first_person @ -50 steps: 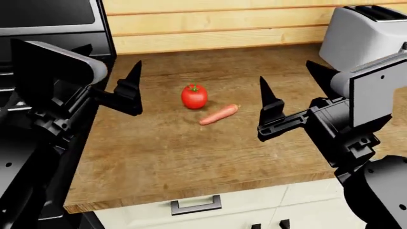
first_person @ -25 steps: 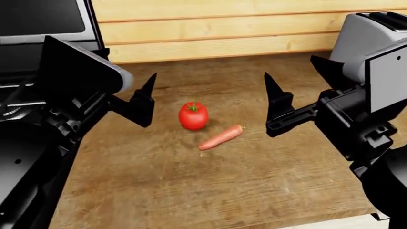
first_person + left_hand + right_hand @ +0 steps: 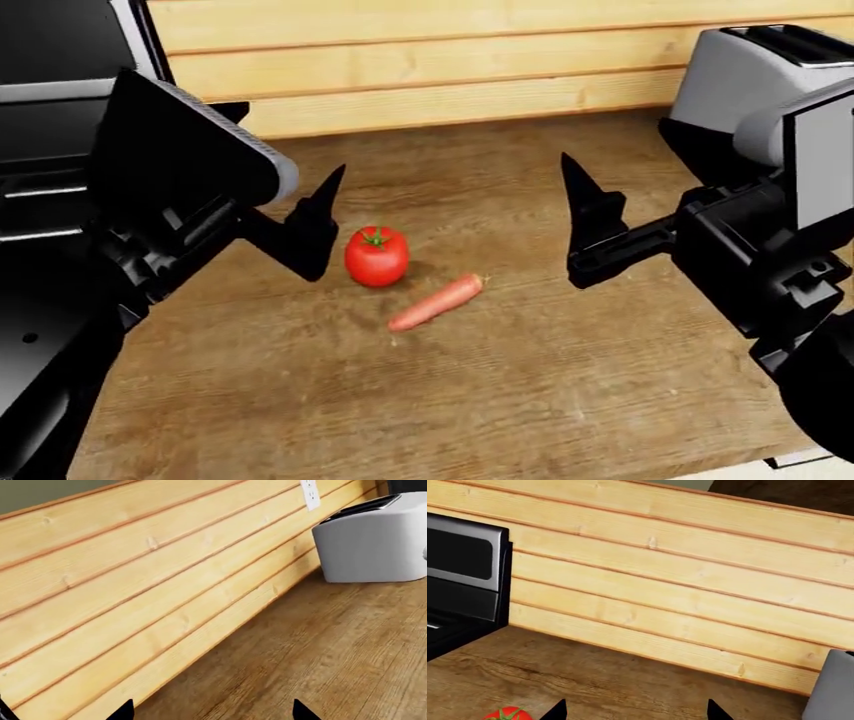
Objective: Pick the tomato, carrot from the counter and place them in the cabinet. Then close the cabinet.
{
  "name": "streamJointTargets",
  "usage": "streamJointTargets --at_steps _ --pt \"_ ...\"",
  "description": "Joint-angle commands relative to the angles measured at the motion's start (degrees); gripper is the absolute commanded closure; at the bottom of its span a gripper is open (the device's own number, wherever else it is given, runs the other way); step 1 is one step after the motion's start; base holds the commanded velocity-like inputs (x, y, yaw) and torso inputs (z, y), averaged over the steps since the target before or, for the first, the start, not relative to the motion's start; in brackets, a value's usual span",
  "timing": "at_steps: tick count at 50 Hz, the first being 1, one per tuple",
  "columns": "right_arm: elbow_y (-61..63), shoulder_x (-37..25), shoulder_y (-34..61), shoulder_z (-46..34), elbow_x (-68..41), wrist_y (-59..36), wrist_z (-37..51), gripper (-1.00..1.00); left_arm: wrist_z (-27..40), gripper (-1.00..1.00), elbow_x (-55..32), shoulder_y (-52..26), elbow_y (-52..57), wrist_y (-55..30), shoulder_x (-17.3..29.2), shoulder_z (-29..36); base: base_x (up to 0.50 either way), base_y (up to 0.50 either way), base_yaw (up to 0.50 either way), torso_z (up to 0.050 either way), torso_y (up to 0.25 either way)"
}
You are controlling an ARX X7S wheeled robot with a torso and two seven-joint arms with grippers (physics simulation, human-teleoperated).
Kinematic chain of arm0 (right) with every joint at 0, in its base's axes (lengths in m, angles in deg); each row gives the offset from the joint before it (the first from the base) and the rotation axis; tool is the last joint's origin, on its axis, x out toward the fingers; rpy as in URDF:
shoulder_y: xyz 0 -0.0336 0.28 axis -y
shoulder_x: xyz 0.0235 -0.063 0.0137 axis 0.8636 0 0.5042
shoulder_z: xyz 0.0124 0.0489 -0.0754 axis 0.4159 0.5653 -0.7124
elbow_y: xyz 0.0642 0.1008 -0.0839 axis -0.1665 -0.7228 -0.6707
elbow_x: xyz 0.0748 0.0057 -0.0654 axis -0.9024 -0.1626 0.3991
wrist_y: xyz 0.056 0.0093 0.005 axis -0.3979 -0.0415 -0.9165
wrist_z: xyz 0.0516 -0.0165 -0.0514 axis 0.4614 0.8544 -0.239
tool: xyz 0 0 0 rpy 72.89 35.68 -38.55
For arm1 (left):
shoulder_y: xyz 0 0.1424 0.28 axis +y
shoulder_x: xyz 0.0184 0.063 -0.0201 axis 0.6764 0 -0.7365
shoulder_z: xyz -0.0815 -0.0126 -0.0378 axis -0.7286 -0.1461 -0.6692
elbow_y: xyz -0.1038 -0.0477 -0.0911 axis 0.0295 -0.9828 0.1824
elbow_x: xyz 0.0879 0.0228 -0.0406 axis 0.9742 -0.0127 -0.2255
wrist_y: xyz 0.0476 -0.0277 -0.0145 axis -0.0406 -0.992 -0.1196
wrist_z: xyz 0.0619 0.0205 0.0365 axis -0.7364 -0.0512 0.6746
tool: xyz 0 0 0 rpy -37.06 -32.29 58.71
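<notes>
Both my arms reach forward over the counter [image 3: 534, 380], fingers spread and holding nothing. The tomato [image 3: 376, 256] sits just beside my left gripper [image 3: 310, 232]; the carrot [image 3: 435, 302] lies near it, between that gripper and my right gripper [image 3: 594, 235].

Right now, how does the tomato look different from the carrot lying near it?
The tomato is round, glossy red, with a green stem cap; the carrot is slim, tapered and orange-pink. The tomato sits stem-up, the carrot lies flat. Both rest on the wooden counter, apart, untouched by either gripper.
</notes>
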Motion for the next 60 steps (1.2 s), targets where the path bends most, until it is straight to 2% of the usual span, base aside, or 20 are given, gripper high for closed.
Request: streamJointTargets --at_steps 1,9,22,31,60 --pt "-0.29 -0.94 0.39 0.69 -3.74 0.17 2.47 -1.00 0.17 -1.00 -0.70 -2.13 0.64 -1.82 0.14 0.96 0.27 -0.38 0.00 0.000 0.000" --pt "-0.65 -0.58 1.63 2.24 -6.62 -1.12 5.22 -1.00 0.35 -1.00 -1.21 -3.41 0.99 -2.82 -0.01 1.12 0.18 -0.24 -0.02 0.000 0.000" --pt "-1.16 -2.13 0.41 1.96 -9.69 0.94 6.97 -1.00 0.54 -1.00 -1.75 -3.78 1.41 -3.11 0.53 0.78 0.00 0.00 -0.49 0.000 0.000" --pt "-1.40 -3.13 1.11 0.20 -10.21 1.60 8.33 -1.00 0.60 -1.00 -2.00 -3.71 1.16 -2.94 1.09 0.24 0.04 0.03 0.00 0.000 0.000" --pt "-2.19 -4.55 1.57 2.73 -16.45 1.56 12.94 -1.00 1.60 -1.00 -2.79 -3.20 1.15 -2.48 1.19 1.22 0.13 0.03 0.00 0.000 0.000"
